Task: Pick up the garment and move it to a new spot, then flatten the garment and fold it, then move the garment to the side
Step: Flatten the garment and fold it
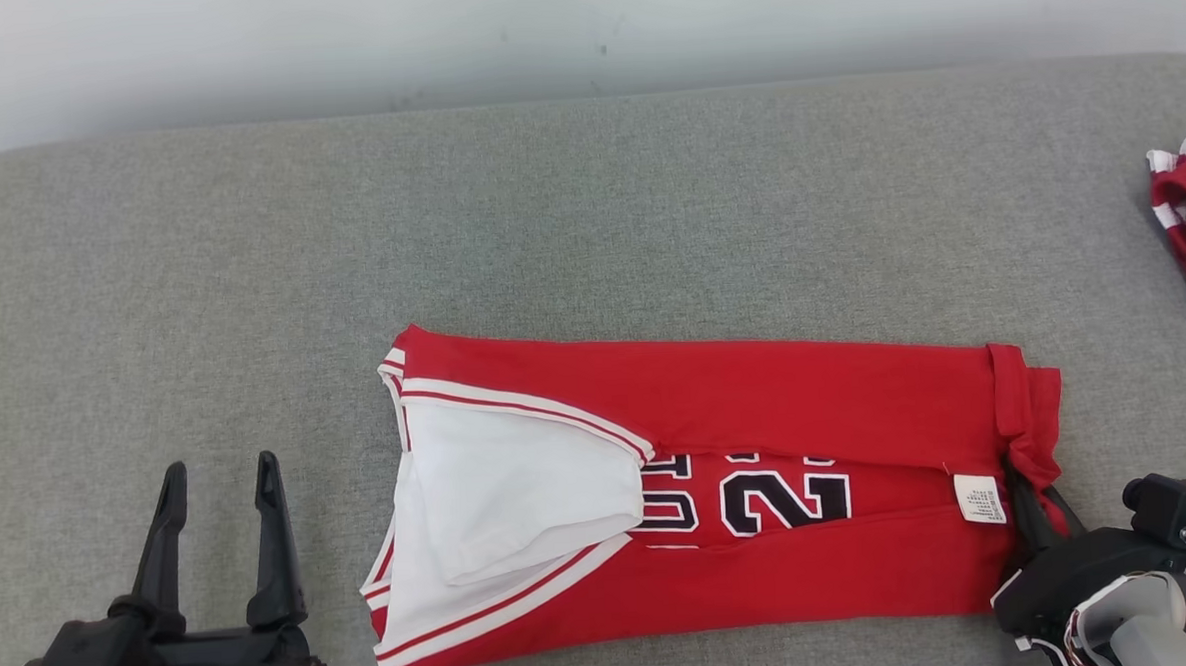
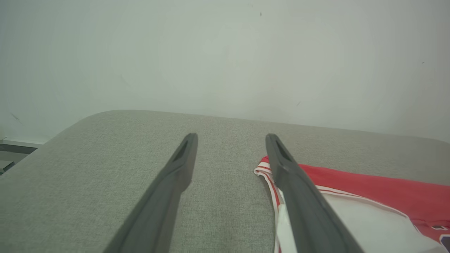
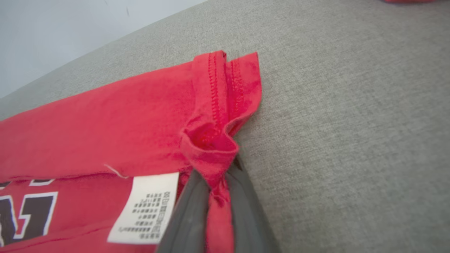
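Your right gripper (image 1: 1027,496) pinched shut on jersey (image 1: 756,396) hem at right end. Jersey lies folded lengthwise, front centre of cushion (image 1: 587,203). Your left gripper (image 1: 217,482) spread wide, holding nothing, near jersey's left end.

The garment (image 1: 806,404) lies on the surface (image 1: 587,203); left gripper (image 1: 221,469) apart at its left; right gripper (image 1: 1030,484) at its right end.

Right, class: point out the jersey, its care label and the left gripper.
jersey (image 1: 755,386): head view, upper folded red panel.
care label (image 3: 144,207): right wrist view, middle of the white tag.
left gripper (image 1: 221,467): head view, midway between its open fingertips.
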Motion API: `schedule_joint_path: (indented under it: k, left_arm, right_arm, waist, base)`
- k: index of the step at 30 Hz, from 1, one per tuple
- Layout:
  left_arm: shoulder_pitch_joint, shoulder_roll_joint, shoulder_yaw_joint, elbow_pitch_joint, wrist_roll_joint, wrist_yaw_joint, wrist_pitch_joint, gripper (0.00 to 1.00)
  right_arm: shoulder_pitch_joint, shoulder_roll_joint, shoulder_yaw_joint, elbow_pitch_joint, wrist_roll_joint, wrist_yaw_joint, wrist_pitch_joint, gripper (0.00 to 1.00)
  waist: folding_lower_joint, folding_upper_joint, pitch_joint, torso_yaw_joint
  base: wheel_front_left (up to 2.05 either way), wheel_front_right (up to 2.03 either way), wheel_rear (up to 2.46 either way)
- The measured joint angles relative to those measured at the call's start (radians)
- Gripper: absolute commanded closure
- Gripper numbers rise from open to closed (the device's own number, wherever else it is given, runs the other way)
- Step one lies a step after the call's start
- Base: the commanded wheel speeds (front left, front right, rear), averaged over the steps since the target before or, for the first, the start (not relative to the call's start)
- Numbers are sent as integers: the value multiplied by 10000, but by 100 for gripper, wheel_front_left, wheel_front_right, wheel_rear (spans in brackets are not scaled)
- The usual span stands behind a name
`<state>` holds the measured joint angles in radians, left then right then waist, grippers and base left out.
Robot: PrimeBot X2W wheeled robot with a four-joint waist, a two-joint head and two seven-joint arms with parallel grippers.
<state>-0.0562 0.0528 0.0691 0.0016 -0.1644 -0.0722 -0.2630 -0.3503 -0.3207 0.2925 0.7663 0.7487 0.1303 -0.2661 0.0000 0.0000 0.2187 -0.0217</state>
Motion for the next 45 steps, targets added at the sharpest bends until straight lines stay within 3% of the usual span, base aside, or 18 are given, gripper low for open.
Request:
schedule_joint_path:
  k: [5,13,19,24,32,45]
  left_arm:
    - [66,-10,36,100,2,-71,2,0]
    - [262,-19,-107,105,-105,81,0,0]
    - [521,-19,36,82,-105,117,0,0]
    - [617,-19,125,102,-105,113,0,0]
    - [650,-21,52,113,-121,134,2,0]
    - [615,-23,-180,215,-211,148,2,0]
  right_arm:
    - [-14,-215,-48,184,219,23,17,100]
    - [235,-1342,-1087,232,303,19,23,100]
    - [483,-1480,-1569,-230,184,17,25,100]
    - [568,-1106,-1406,-963,-98,15,21,100]
    - [556,-295,-291,-2378,-430,15,142,100]
    - [312,1246,1248,-3810,-750,15,899,100]
  waist:
    - [1,1,-184,-28]
    - [1,1,-474,-49]
    - [1,1,-724,-138]
    - [1,1,-885,-235]
    - [1,1,-999,-213]
    - [1,0,-914,372]
  base:
    - [0,0,0]
    - [0,0,0]
    - [0,0,0]
    - [0,0,0]
    - [0,0,0]
    - [0,0,0]
